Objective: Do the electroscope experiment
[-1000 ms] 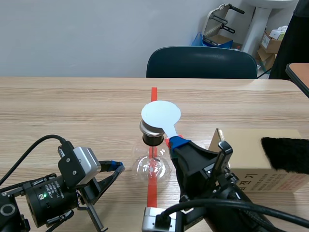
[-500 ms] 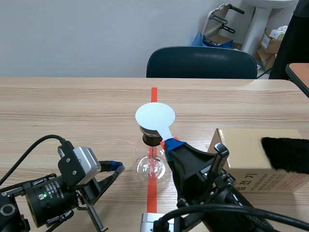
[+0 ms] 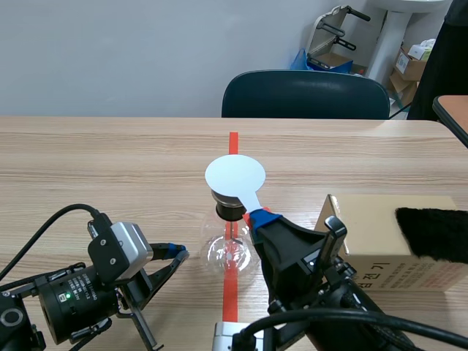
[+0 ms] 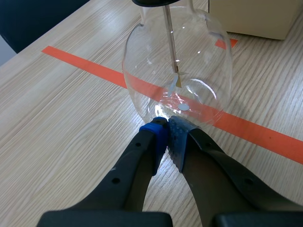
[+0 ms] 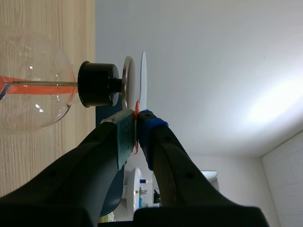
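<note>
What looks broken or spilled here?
Nothing stands out. The glass flask stands upright on the red tape line, whole, with its black stopper in place. The right claw holds the white disc by its handle right over the flask's metal top. The left claw sits shut near the flask's base.

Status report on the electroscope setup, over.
Left gripper jaws shut, empty, beside electroscope flask base. Right gripper jaws shut on white disc, held close over metal top plate. Nothing blocking; cardboard box off right.
</note>
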`<act>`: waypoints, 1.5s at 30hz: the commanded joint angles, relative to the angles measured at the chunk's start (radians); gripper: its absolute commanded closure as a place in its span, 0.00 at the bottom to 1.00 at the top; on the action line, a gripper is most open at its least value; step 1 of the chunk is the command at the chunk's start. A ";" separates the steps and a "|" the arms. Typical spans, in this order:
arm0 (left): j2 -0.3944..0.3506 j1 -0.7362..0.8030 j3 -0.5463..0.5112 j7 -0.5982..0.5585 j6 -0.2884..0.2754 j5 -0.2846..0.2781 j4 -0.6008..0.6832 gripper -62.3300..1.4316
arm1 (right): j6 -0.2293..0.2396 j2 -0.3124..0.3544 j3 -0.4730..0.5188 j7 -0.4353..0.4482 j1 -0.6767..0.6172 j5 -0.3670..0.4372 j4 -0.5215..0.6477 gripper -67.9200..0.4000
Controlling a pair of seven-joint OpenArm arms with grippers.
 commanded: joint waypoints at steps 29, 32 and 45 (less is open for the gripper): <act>0.005 -0.006 -0.008 -0.014 0.002 -0.006 0.016 0.94 | -0.014 0.002 0.008 -0.535 0.009 0.000 0.008 0.97; 0.005 -0.006 -0.008 -0.014 0.002 -0.006 0.016 0.94 | -0.014 0.002 0.008 -0.535 0.009 0.000 0.008 0.97; 0.005 -0.005 -0.008 -0.014 0.002 -0.006 0.016 0.94 | -0.014 0.002 0.008 -0.534 0.009 0.000 0.008 0.97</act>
